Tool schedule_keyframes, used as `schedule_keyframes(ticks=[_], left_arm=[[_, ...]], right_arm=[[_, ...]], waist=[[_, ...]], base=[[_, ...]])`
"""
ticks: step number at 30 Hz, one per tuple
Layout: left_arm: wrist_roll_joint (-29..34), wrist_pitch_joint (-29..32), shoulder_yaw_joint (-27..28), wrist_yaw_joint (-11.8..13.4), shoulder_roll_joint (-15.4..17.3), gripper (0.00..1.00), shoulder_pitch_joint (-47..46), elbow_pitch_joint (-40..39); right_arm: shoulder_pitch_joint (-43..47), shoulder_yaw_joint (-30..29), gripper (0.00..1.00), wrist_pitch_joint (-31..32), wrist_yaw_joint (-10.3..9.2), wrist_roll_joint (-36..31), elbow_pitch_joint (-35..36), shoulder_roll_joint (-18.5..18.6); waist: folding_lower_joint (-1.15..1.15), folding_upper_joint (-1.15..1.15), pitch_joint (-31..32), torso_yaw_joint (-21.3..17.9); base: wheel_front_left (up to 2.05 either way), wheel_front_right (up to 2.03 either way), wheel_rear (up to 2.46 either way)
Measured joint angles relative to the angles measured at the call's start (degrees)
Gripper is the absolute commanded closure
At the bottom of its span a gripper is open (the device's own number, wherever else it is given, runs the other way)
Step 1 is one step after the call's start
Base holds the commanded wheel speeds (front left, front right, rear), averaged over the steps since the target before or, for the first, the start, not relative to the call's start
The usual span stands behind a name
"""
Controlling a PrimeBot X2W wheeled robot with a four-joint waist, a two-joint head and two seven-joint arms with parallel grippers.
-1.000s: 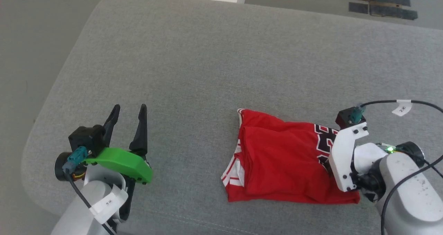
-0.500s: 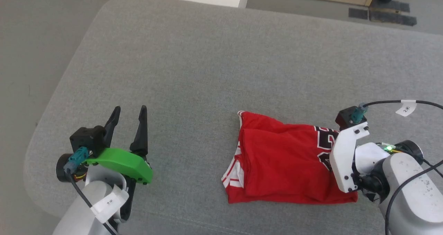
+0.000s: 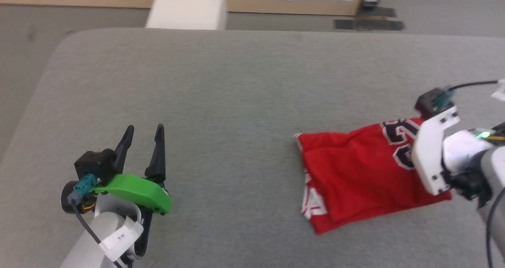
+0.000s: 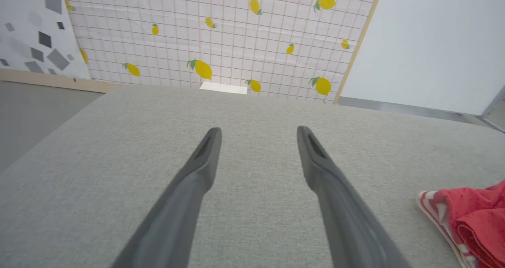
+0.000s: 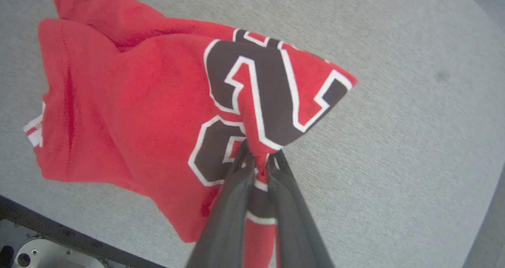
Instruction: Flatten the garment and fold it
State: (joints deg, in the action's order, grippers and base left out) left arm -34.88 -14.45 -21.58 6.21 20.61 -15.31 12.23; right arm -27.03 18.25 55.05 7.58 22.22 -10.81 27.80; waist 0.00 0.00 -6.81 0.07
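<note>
The garment [image 3: 363, 173] is a red jersey with black, white-edged numbers, lying bunched at the right of the grey table [image 3: 236, 102]. Its striped red-white trim [image 3: 311, 201] shows at the lower left of the bundle. In the right wrist view my right gripper [image 5: 258, 155] is shut on a pinch of the garment [image 5: 158, 102] at the numbers, lifting that part into a peak. My left gripper [image 3: 143, 129] stands open over bare table at the lower left, well apart from the cloth. The left wrist view catches the garment's [image 4: 469, 220] edge at its right border.
The grey table's rounded left corner [image 3: 51, 55] borders the floor. A white post [image 3: 185, 5] and a wooden baseboard stand beyond the far edge. A lemon-print wall [image 4: 221, 35] rises behind the table.
The camera has shifted. My right gripper has pulled the garment's numbered side up and to the right, and the cloth has stretched and slid rightward on the table. The left gripper has moved a little sideways and up, still open.
</note>
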Motion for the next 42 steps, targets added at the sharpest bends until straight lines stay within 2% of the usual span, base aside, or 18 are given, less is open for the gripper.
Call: schedule_keyframes(ticks=[4,11,17,25,30,33,34,35,36,42], left_arm=[[0.03,0.25,-0.2,0.0,0.19,0.0,-0.86,-0.56],[0.99,2.47,-0.79,0.25,1.18,0.0,-5.19,-2.25],[1.98,4.79,-0.67,1.13,3.0,0.0,-8.76,-5.38],[4.88,9.44,0.2,3.34,7.15,0.0,-12.33,-12.11],[5.54,12.13,1.68,5.3,10.43,0.0,-12.4,-16.99],[5.72,14.45,3.14,6.97,12.9,0.0,-12.15,-21.19],[5.77,14.67,3.35,7.04,13.27,0.0,-12.04,-21.84],[5.84,14.94,3.56,7.24,13.69,0.0,-11.88,-22.4],[5.92,15.08,3.71,7.5,13.96,0.0,-11.62,-22.96],[6.55,15.45,4.22,8.23,14.49,0.0,-10.82,-24.85]], right_arm=[[-1.9,-0.77,1.0,0.05,0.0,0.05,-0.11,2.31],[-5.74,-5.58,1.0,-2.34,0.0,-0.75,-3.56,3.2],[-10.65,-11.58,1.0,-6.23,0.01,-4.24,-9.22,3.72],[-15.06,-24.17,1.0,-10.39,0.0,-10.05,-16.25,6.43],[-17.17,-32.65,1.0,-13.59,0.01,-14.58,-19.62,5.88],[-18.8,-37.71,1.0,-16.81,0.0,-18.71,-22.87,4.34],[-19.0,-38.35,0.77,-17.62,0.0,-19.28,-23.34,4.15],[-19.27,-38.87,0.33,-18.35,0.0,-20.12,-24.01,4.0],[-19.61,-39.36,0.0,-18.75,0.01,-20.96,-24.65,3.91],[-21.28,-41.54,0.0,-21.42,0.01,-23.96,-26.96,3.81]], waist=[[0.0,0.0,-0.89,-4.84],[0.0,0.0,-4.1,-12.77],[0.0,0.0,-9.52,-16.69],[0.0,0.0,-18.53,-18.24],[0.01,0.0,-24.65,-17.49],[0.01,0.0,-29.69,-16.58],[0.01,0.0,-30.4,-16.44],[0.01,0.0,-31.24,-16.27],[0.01,0.0,-31.97,-16.11],[0.01,0.0,-33.82,-15.66]], base=[[0.0,0.0,0.0],[0.0,0.0,0.0],[0.0,0.0,0.0],[0.0,0.0,0.0],[0.0,0.0,0.0],[0.0,0.0,0.0],[0.0,0.0,0.0],[0.0,0.0,0.0],[0.0,0.0,0.0],[0.0,0.0,0.0]])
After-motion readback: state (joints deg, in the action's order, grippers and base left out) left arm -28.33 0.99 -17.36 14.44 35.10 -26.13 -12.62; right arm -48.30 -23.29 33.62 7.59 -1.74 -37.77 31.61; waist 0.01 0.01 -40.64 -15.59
